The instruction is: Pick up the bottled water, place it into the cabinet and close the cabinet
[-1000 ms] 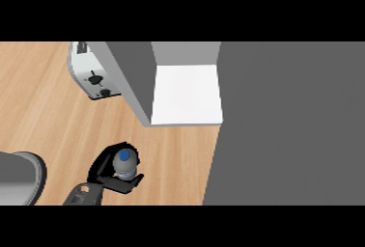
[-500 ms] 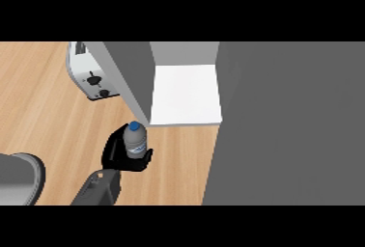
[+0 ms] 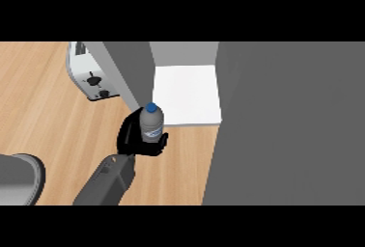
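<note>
Head view: robot hand point(image 3: 132, 137) has carried bottled water point(image 3: 151, 124) nearer the cabinet point(image 3: 187, 96).

Left robot hand point(image 3: 133, 137) is up over the wooden table point(image 3: 43, 120), fingers curled round the bottled water point(image 3: 151, 127). The bottle stands nearly upright, blue cap point(image 3: 151, 107) on top, right at the front edge of the open cabinet point(image 3: 187, 94), whose white floor shows bare. A grey side panel point(image 3: 132, 72) stands just beside the cap. A silver toaster point(image 3: 89, 77) sits behind that panel. The grey forearm point(image 3: 107, 183) comes in from below, and a rounded grey object point(image 3: 18, 178) sits at the lower left.
</note>
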Robot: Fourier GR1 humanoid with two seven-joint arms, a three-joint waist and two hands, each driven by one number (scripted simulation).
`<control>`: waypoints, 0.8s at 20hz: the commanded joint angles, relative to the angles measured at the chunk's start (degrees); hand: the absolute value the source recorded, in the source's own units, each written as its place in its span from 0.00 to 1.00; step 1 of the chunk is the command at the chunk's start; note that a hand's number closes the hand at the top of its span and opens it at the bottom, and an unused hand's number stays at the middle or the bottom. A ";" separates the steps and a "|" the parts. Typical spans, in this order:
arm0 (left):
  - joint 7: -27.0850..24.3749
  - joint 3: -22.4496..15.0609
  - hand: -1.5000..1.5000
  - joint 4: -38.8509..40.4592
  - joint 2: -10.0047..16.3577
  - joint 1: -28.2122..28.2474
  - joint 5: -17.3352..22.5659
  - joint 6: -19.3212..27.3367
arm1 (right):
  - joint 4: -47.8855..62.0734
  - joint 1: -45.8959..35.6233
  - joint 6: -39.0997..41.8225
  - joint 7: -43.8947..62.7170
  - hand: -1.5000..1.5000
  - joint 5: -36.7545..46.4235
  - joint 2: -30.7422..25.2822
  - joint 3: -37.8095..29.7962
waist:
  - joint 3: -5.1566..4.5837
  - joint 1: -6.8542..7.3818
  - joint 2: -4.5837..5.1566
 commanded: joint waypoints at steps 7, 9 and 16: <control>5.99 -13.48 1.00 -7.46 -0.17 -5.19 11.57 13.57 | 3.29 -1.87 5.68 -1.34 0.00 -16.05 0.36 -10.12 | 0.01 -1.08 0.00; 8.81 -12.41 1.00 -5.30 -0.17 -9.81 13.44 14.61 | 2.27 2.02 7.64 -2.83 0.00 -16.19 1.52 -10.96 | -0.02 -1.37 0.16; 12.24 -19.10 1.00 -8.21 -0.16 -16.42 18.87 24.92 | 5.94 -0.76 10.46 -1.70 0.00 -22.84 -1.24 -17.50 | -0.06 -2.26 0.30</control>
